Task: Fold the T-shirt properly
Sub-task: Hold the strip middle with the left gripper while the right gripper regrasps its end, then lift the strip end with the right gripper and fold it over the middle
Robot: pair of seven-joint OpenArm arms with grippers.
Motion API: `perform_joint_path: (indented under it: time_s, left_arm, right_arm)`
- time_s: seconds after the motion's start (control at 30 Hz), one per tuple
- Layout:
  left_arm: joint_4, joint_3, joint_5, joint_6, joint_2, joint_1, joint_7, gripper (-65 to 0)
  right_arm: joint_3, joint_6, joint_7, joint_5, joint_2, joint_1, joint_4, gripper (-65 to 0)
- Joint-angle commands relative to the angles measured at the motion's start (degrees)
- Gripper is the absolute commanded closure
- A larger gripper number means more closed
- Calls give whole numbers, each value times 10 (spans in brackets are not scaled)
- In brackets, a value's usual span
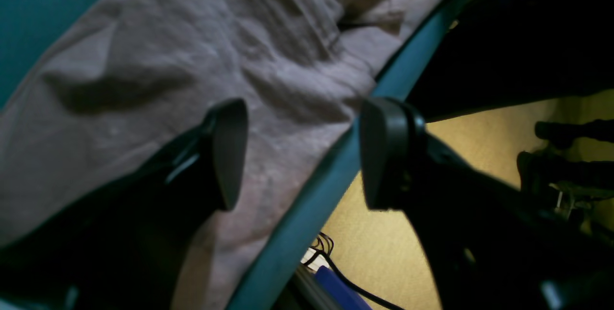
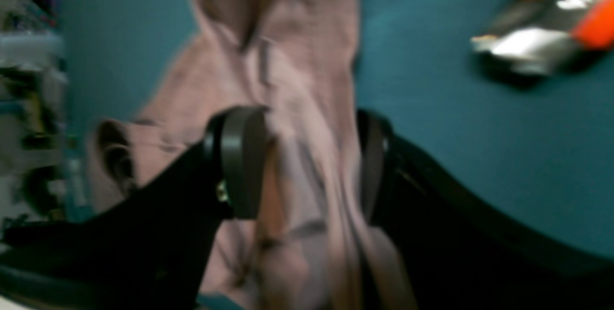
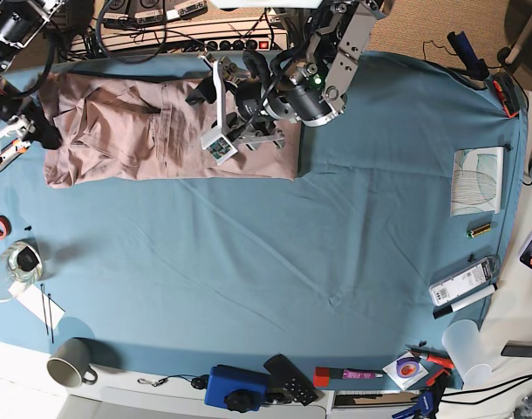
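Along the lower edge of the base view sit a mug (image 3: 70, 365) at lower left, a blue box (image 3: 235, 388) and a black remote (image 3: 289, 380) at lower centre, and a clear cup (image 3: 465, 347) at lower right. The middle of the frame is bare teal cloth (image 3: 275, 262) covering the bench (image 3: 22, 384).

The shirt (image 3: 153, 131) lies in the upper left of that view, flat but creased, spread along the far edge of the bench as a wide band.

The left hand (image 1: 302, 154) hangs over the right end of the shirt, in the upper centre of the base view. Its wrist view shows the two pads (image 1: 230, 151) set wide apart with nothing between them: one pad above the wrinkled cloth, the other out past the teal bench edge over the yellowish floor.

The right hand (image 2: 312, 161) is at the upper left edge of the base view, at the left end of the shirt. In its blurred wrist view the fingers (image 2: 242, 161) stand apart with a bunched ridge of shirt (image 2: 307, 84) running between them; whether they press on it cannot be told.
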Motion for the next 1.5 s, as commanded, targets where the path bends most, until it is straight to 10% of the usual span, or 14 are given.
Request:
perform_joint_path:
  time_s: [0.0, 0.37, 0.53, 1.0, 1.47]
  left_arm:
    - [11, 3, -8, 0, 9, -4, -14, -369]
    - [11, 3, -8, 0, 9, -4, -14, -369]
    - [11, 3, -8, 0, 9, -4, -12, -369]
    - [27, 2, -8, 38, 10, -3, 2, -369]
    - [125, 2, 189, 139, -2, 39, 1, -369]
  right_arm:
    - [-6, 1, 4, 29, 15, 5, 7, -301]
    - [-162, 1, 4, 36, 15, 5, 7, -296]
    - [-146, 1, 4, 31, 14, 6, 7, -6]
    - [-10, 1, 100, -238, 37, 148, 8, 0]
    - [-10, 1, 36, -141, -19, 38, 228, 0]
